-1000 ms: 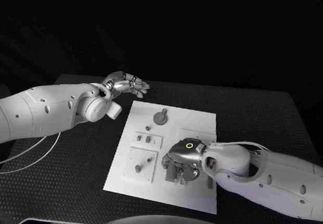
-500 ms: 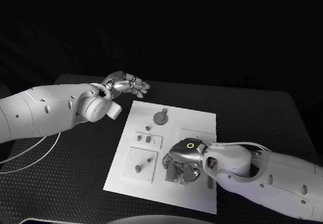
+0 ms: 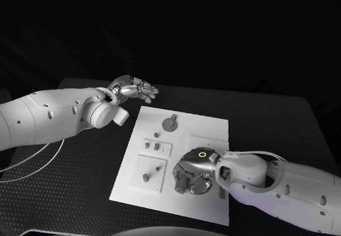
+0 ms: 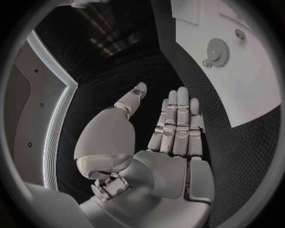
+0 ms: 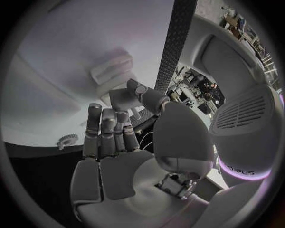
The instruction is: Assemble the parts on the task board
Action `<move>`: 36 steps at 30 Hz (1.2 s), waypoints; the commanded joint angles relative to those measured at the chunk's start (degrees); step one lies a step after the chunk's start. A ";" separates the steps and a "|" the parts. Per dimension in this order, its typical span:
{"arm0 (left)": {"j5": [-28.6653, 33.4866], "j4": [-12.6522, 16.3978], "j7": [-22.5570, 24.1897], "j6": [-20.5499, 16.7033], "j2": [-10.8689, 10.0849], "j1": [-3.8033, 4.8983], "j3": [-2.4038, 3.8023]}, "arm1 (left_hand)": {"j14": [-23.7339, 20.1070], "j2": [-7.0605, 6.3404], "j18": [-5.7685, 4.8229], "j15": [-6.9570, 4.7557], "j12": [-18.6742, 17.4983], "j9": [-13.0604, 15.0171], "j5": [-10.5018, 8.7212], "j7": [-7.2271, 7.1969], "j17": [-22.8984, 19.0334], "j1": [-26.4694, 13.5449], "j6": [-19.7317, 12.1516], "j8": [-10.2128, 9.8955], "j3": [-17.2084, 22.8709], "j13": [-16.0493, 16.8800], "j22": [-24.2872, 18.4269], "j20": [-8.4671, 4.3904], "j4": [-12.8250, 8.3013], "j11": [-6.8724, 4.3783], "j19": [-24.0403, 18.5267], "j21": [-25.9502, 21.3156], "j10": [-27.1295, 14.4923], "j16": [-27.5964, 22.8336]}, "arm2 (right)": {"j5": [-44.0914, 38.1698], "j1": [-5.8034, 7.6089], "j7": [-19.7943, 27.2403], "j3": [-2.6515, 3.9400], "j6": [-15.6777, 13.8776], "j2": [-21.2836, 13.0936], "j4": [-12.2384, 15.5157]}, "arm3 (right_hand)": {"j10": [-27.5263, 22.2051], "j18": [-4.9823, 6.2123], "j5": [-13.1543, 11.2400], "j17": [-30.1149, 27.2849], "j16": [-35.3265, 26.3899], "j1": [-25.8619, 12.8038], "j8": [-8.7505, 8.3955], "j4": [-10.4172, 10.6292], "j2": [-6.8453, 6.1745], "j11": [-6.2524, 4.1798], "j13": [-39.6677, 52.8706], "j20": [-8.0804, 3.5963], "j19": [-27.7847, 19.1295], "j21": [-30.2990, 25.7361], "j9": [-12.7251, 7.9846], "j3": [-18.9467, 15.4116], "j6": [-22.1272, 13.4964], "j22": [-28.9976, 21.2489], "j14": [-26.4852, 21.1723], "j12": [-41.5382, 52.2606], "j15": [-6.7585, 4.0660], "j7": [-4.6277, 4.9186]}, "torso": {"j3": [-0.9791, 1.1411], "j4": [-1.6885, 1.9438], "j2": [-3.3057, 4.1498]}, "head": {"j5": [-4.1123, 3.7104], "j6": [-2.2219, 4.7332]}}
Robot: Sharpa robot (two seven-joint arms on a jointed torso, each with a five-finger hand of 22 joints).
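the black worktop [image 3: 296,133] carries the white task board [image 3: 209,129] at its middle, lying flat. the right arm [image 3: 292,188] comes in low over the near right part of the board, and the left arm [image 3: 43,119] reaches in beside the board's far left corner. the left hand [image 3: 133,87] hangs over the bare worktop just beyond that corner, clear of the board, fingers [image 4: 178,118] straight and side by side with the thumb apart, holding nothing. the right hand [image 3: 192,172] is palm-down over the near middle of the board, its fingers [image 5: 107,130] curled round a grey part. a round gear part [image 3: 170,123] lies flat near the board's far edge, with a smaller piece [image 3: 156,134] just beside it, and a peg [image 3: 145,177] stands in the near left block.
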 commanded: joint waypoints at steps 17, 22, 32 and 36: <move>0.22 0.00 0.08 1.41 0.16 0.01 0.03 | 0.21 0.49 -0.43 0.24 0.33 -0.10 -0.04 0.21 0.16 -0.01 -0.40 0.20 0.01 -0.08 0.13 0.16 0.42 0.11 0.35 -0.40 -0.14 -0.32 | -5.74 -0.06 -1.10 0.00 -4.32 0.83 -0.05 | -0.95 -0.07 -0.05 -0.89 0.01 5.86 -1.20 0.14 -1.23 -0.52 -1.08 -0.05 -0.47 -0.49 -1.12 6.10 1.90 0.06 -0.64 0.50 -0.20 1.18 | 0.06 0.03 0.00 | -0.01 0.00; 0.22 -0.08 0.12 1.32 0.18 0.01 0.03 | 0.19 0.49 -0.43 0.24 0.32 -0.11 -0.05 0.21 0.18 -0.02 -0.41 0.20 0.00 -0.09 0.15 0.17 0.42 0.11 0.34 -0.42 -0.16 -0.35 | -5.72 -0.06 -0.88 0.00 -3.77 0.88 -0.18 | -1.38 -0.07 -0.10 -0.98 0.16 7.76 -1.92 0.18 -0.92 -0.82 -1.21 0.04 -0.61 -0.43 -1.37 8.19 0.40 0.13 -0.94 0.70 -0.33 0.30 | 0.02 0.00 0.01 | 0.07 0.00; 0.22 -0.07 0.09 1.36 0.20 0.01 0.03 | 0.17 0.48 -0.43 0.25 0.31 -0.13 -0.06 0.22 0.23 0.02 -0.43 0.20 -0.01 -0.10 0.18 0.17 0.40 0.13 0.32 -0.47 -0.21 -0.41 | -5.14 -0.06 -1.11 0.00 -1.33 0.79 -0.51 | -2.05 -0.07 -0.11 -1.08 0.34 7.60 -2.12 0.41 -1.42 -0.92 -1.31 0.31 -1.07 -0.25 -1.29 8.43 -0.48 0.38 -1.37 0.96 -0.38 -0.05 | 0.01 -0.03 -0.03 | -0.01 -0.09; 0.22 -0.05 0.08 1.35 0.19 0.01 0.03 | 0.17 0.48 -0.43 0.26 0.32 -0.14 -0.06 0.22 0.25 0.02 -0.44 0.20 -0.01 -0.11 0.19 0.17 0.40 0.13 0.32 -0.48 -0.22 -0.43 | -4.69 -0.06 -1.07 0.00 -0.51 0.71 -0.44 | -2.21 -0.07 -0.11 -1.11 0.47 7.08 -2.07 0.56 -1.46 -0.91 -1.34 0.39 -1.17 -0.12 -1.19 7.93 -0.62 0.48 -1.48 1.13 -0.37 0.06 | 0.02 -0.05 -0.01 | -0.08 -0.14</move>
